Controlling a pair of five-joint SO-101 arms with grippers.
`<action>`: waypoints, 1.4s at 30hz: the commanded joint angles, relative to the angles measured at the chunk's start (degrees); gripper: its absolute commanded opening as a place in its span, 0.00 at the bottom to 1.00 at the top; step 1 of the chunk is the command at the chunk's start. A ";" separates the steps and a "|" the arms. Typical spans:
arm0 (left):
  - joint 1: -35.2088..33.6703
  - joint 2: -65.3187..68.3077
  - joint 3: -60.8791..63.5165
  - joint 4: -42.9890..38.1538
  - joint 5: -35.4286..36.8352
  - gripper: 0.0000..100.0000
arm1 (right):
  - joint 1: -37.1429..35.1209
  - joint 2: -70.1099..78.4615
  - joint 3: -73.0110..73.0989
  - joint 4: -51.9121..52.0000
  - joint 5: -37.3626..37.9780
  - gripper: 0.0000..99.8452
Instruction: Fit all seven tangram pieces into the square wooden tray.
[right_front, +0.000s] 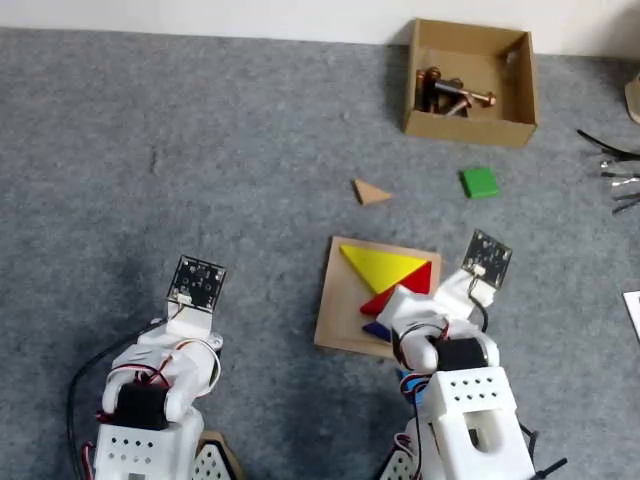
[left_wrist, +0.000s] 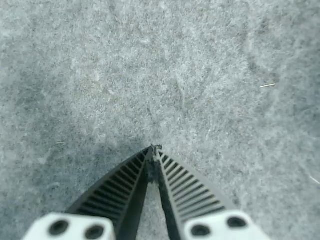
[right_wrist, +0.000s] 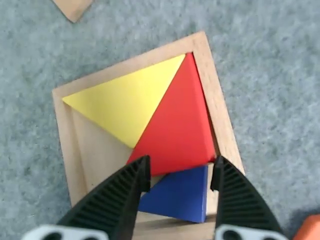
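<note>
The square wooden tray (right_front: 335, 322) (right_wrist: 212, 85) lies in front of the right arm. In it lie a yellow triangle (right_front: 383, 264) (right_wrist: 125, 102), a red triangle (right_front: 405, 285) (right_wrist: 175, 125) and a blue piece (right_front: 377, 329) (right_wrist: 182, 197). My right gripper (right_wrist: 181, 165) hangs open just above the tray, its fingers either side of the blue piece's upper corner. On the carpet beyond the tray lie a small tan triangle (right_front: 370, 192) (right_wrist: 72, 7) and a green square (right_front: 479, 182). My left gripper (left_wrist: 154, 149) (right_front: 195, 285) is shut, empty, over bare carpet.
A cardboard box (right_front: 470, 125) holding metal parts stands at the back right. Cables (right_front: 612, 165) lie at the right edge. An orange thing (right_wrist: 311, 229) shows beside the tray near the right arm's base. Grey carpet (right_front: 150, 150) stretches open on the left.
</note>
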 joint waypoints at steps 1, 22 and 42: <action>-0.48 -0.84 1.19 0.35 0.62 0.01 | -0.92 -0.84 -0.92 -1.45 -0.53 0.19; -0.57 -0.84 1.19 0.26 0.62 0.01 | -5.05 -0.66 1.89 0.13 -0.35 0.19; -0.66 -0.84 1.19 0.26 0.62 0.01 | -4.88 -0.92 2.33 -4.62 4.84 0.19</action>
